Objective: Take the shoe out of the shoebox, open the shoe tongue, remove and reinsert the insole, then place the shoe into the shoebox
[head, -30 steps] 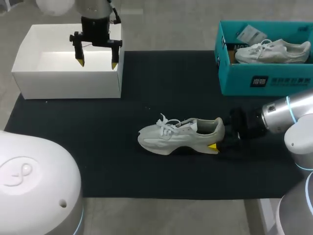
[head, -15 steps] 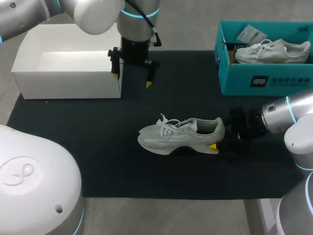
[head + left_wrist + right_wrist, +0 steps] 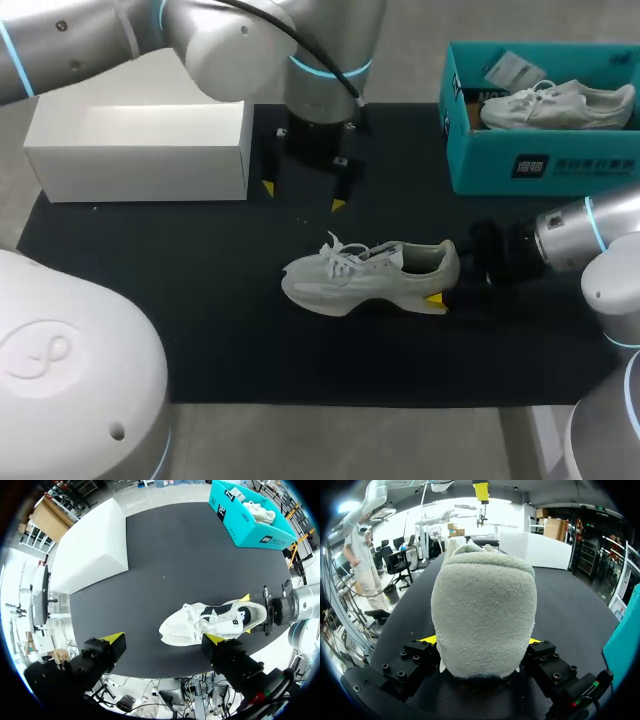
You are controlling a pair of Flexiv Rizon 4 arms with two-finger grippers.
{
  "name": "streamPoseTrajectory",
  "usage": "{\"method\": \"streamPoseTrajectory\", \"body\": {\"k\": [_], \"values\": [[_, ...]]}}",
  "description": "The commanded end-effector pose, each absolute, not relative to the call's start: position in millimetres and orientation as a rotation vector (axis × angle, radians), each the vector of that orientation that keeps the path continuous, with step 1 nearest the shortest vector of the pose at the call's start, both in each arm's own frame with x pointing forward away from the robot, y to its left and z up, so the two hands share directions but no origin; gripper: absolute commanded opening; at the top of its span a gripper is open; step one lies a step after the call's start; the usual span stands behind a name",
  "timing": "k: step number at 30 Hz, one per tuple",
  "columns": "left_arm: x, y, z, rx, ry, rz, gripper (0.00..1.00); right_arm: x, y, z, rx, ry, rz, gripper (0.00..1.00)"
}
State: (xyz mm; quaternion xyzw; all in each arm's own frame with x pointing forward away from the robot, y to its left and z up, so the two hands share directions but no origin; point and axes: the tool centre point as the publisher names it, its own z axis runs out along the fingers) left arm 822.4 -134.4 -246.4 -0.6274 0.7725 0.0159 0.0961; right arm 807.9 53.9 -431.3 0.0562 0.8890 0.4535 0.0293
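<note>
Right hand (image 3: 481,642) is clamped on the heel of the pale shoe (image 3: 370,275), one yellow tip on each side; in the head view the far tip is hidden behind the heel. Shoe stands on its sole mid black mat (image 3: 200,300) on the worktop (image 3: 330,440), toe toward my left.

Left hand (image 3: 303,195) is open, above the mat between white box (image 3: 140,150) and shoe, touching neither. Bare mat lies around the toe and near side. Left arm hides the white box's far edge. Teal box (image 3: 540,150), cut off at the far right, holds a second shoe (image 3: 555,105).
</note>
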Motion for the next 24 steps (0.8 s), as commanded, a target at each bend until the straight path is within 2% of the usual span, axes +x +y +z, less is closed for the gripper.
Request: {"method": "streamPoseTrajectory", "body": {"k": [1,15,24], "values": [[823.5,-148.0,-248.0,-1.834,2.274,0.094,1.0,809.9,56.4,-437.4,0.176,2.74,1.396,0.0],[825.0,-148.7,-250.5,-1.915,2.254,0.062,1.0,809.9,56.4,-437.4,0.176,2.74,1.396,0.0],[797.9,-198.6,-284.2,-1.985,2.252,-0.009,1.0,809.9,56.4,-437.4,0.176,2.74,1.396,0.0]]}}
